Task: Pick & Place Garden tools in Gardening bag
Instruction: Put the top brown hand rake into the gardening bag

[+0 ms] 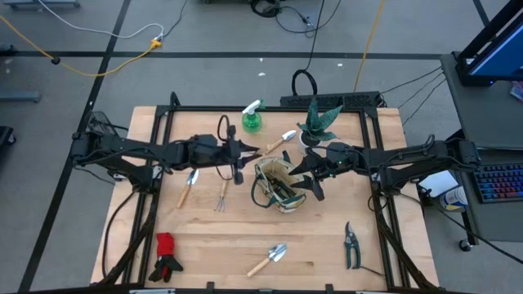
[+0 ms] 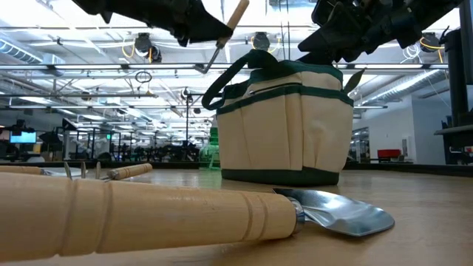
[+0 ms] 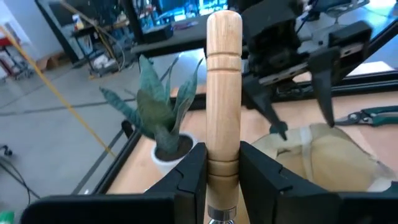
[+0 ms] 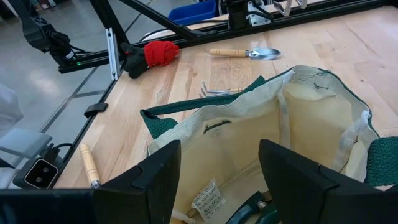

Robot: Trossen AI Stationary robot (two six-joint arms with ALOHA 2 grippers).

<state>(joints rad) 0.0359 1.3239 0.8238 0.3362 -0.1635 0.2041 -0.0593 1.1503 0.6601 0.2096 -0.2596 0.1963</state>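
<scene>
Trowel (image 2: 222, 214), nearest, flat on the table: stiff wooden handle, slick metal blade; best taken mid-handle. Held tool (image 3: 222, 93): light, rigid, its handle pinched low between the left gripper (image 3: 222, 177) fingers, up beside the bag. Gardening bag (image 1: 278, 184), table centre: soft, rim liable to sag. Right gripper (image 4: 217, 171), fingers spread, empty, over the bag's mouth.

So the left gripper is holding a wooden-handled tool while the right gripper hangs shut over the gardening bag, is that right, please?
Not quite: the right gripper is open, its fingers spread above the gardening bag, as the right wrist view shows. The left gripper does hold a wooden-handled tool.
</scene>
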